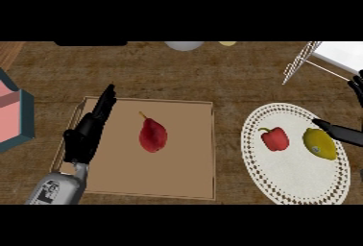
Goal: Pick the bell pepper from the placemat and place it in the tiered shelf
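Head view, looking steeply down at a wooden counter (pixel 177 72). A red bell pepper (pixel 275 139) sits on a white, lace-edged round placemat (pixel 294 178) at the right, with a yellow lemon (pixel 320 144) just beside it on the same mat; the mat's lower edge is cut off. The right hand (pixel 340 130) enters from the right edge, and only a dark finger or two show: one reaches to the lemon's top, another stands higher up near the frame edge. The palm is out of frame, so whether this hand is open or closed cannot be told. The left hand (pixel 89 129) rests at the left edge of a shallow brown tray (pixel 191 182), fingers straight and pointing up, holding nothing. A dark red pear (pixel 152 135) lies in the tray. At the upper right, thin wire bars of a shelf (pixel 301 60) show only in part. A pink and teal object (pixel 14 115) is cut off at the left edge.
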